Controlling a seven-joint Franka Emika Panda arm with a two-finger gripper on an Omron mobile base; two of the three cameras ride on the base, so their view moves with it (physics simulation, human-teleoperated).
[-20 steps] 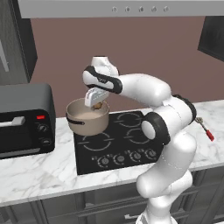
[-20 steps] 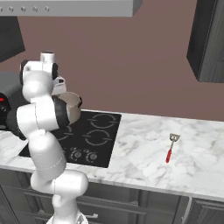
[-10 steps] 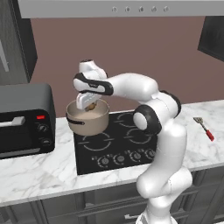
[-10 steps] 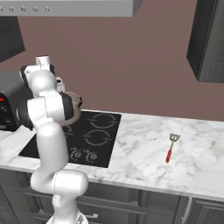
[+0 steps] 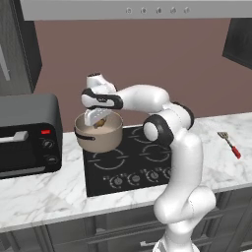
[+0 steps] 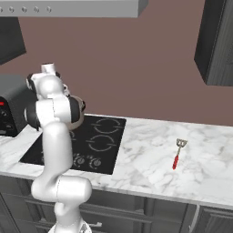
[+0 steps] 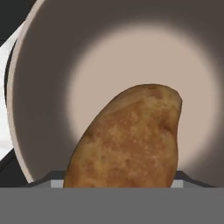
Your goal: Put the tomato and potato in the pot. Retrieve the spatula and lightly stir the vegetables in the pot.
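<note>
The brown potato (image 7: 131, 140) sits between my fingers, and my gripper (image 7: 116, 180) is shut on it. In the left base view my gripper (image 5: 98, 119) hangs with the potato (image 5: 101, 122) just above the mouth of the beige pot (image 5: 101, 140), which stands on the back left burner. The hand view looks straight down into the pot (image 7: 43, 65), and its pale bottom is bare around the potato. The arm hides most of the pot (image 6: 80, 114) in the right base view. Far to the right, the red-handled spatula (image 5: 230, 144) (image 6: 177, 154) lies flat on the counter. The tomato is out of view.
A black cooktop (image 5: 133, 157) carries the pot. A dark toaster oven (image 5: 24, 133) stands on the marble counter (image 5: 44, 192) just left of the pot. A range hood (image 5: 138, 9) hangs overhead, with a dark cabinet (image 6: 216, 41) at the upper right.
My gripper has swung left and sunk a little over the pot, still carrying the potato. The spatula and the pot have not moved.
</note>
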